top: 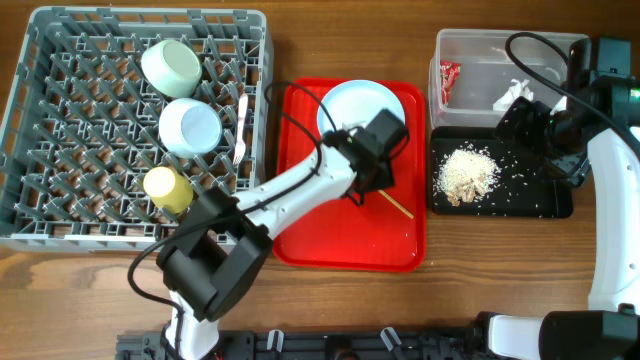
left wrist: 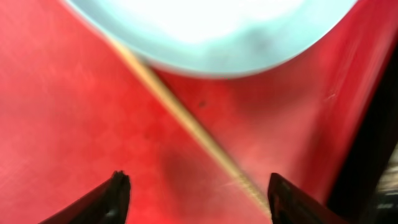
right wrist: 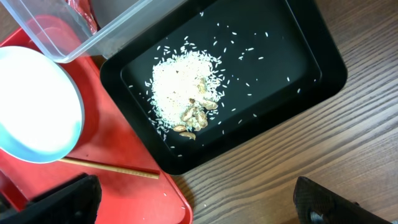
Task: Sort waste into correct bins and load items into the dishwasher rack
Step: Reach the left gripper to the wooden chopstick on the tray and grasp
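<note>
Grains and beige nut-like bits of the food scraps [right wrist: 186, 93] are showing clearly only in the right wrist view, heaped in the glossy black tray [right wrist: 298, 68]; overhead they are blurring into one pale mound. Over the smooth red serving tray [left wrist: 62, 124], the left gripper [left wrist: 199, 199] is hovering with jaws wide apart, gripping nothing; a thin wooden stick [left wrist: 186, 118] is lying beneath, perhaps brushing one finger. The round white plate [left wrist: 211, 31] is sitting just beyond. The right gripper [right wrist: 193, 205] is hanging fully spread, empty.

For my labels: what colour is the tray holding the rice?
The tray is black; the right wrist view shows it best.
</note>
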### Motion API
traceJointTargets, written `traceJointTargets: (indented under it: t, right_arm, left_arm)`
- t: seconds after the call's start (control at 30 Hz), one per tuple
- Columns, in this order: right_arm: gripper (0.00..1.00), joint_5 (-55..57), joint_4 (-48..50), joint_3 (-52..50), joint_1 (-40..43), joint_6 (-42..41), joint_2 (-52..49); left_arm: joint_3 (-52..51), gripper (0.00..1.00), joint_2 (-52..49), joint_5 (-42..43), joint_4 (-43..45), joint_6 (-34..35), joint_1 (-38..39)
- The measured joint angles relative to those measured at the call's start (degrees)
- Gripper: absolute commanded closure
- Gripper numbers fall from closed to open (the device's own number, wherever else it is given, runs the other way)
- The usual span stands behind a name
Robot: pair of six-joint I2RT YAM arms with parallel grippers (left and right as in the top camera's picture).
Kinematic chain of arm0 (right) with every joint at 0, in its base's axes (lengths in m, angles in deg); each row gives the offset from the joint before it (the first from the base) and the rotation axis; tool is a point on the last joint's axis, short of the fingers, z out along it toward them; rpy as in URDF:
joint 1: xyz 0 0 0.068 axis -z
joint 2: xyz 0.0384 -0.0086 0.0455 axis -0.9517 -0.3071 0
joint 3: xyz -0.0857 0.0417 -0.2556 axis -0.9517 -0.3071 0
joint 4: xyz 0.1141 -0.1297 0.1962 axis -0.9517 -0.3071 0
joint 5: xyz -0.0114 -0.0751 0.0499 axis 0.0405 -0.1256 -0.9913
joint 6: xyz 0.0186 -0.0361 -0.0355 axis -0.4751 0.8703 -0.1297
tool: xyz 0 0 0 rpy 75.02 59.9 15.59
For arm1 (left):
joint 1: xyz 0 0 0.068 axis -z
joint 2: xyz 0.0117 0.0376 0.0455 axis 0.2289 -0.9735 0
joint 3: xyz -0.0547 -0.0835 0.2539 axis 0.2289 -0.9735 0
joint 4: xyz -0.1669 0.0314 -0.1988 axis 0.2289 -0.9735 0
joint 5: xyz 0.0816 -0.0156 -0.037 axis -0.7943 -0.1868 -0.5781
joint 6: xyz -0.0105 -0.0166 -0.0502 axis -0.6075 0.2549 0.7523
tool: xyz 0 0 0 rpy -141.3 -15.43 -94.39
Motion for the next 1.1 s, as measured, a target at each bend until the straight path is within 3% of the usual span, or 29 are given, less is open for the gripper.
traceJointTargets:
  t: [0.07,0.1,0.47,0.77,1.1]
  right_arm:
    - [0.00,-0.15,0.02,0.00,0.00,0.00,0.00]
    - [0.00,-0.39,0.02,0.00,0.00,0.00,0.00]
    - [0.00,-1.46,0.00,0.02,0.00,0.66,0.00]
    - [0.00,-1.49,0.17,0.00,0.00,0.90,0.00]
    - [0.00,-1.49,0.20,0.00,0.00,1.31,0.00]
  left_arm:
    - [3.69,0.17,0.00,0.37,-0.37,0.02,-0.87]
    - [4.72,0.01,0.00,0.42,-0.33,0.02,-1.01]
    - [5.73,0.01,-0.04,5.05,-2.29,-1.36,-0.96]
    - [9.66,0.01,-0.15,9.51,-10.29,13.25,-5.27]
    - [10.27,0.04,-9.51,0.98,-11.15,18.25,0.37]
